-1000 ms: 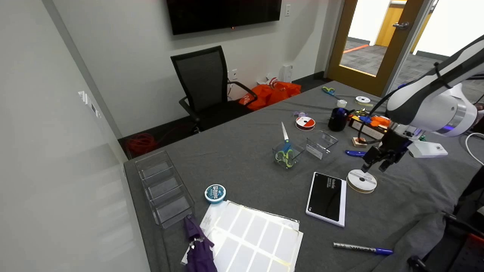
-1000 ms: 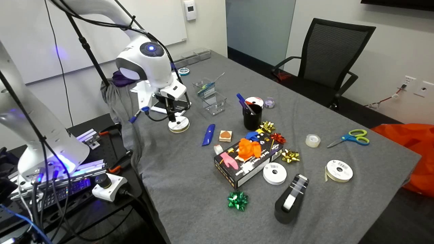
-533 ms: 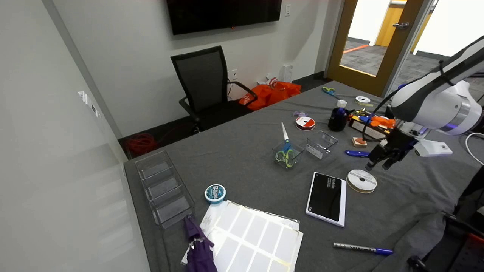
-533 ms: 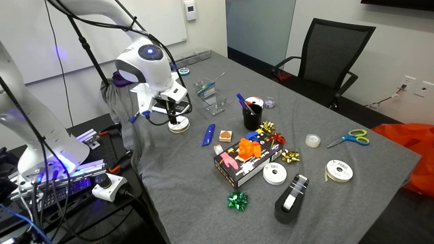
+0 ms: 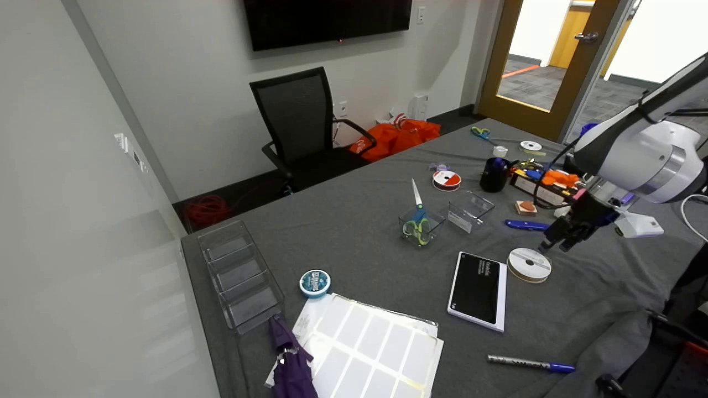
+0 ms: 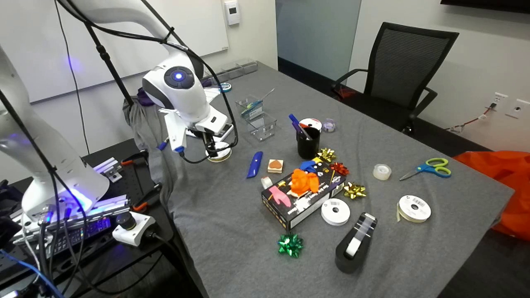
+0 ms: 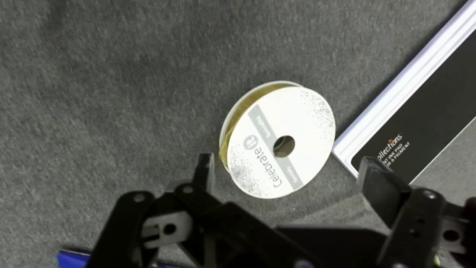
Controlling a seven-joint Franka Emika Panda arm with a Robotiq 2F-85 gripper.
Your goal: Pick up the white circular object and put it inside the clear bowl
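The white circular object is a white ribbon spool with a dark centre hole. It lies flat on the grey cloth in both exterior views (image 5: 529,263) (image 6: 223,152) and fills the middle of the wrist view (image 7: 297,119). The clear bowl is a low, square-looking transparent container (image 5: 462,222), also in the other camera's picture (image 6: 268,130); nothing shows in it. It is out of the wrist view. My gripper (image 7: 289,167) is open and empty, its fingers apart on either side of the spool's near part. In an exterior view the gripper (image 5: 555,246) hangs tilted just above the spool's edge.
A black-topped ink pad (image 5: 478,290) lies close beside the spool. A blue cutter (image 6: 254,164) and a wooden stamp (image 6: 275,166) lie nearby. A second clear container (image 5: 421,225) with scissors stands next to the bowl. A black pen cup (image 6: 308,142) stands beyond.
My open gripper has shifted slightly back from the ink pad side and tilted more, with the wrist turning. The spool and the clear bowl have not moved.
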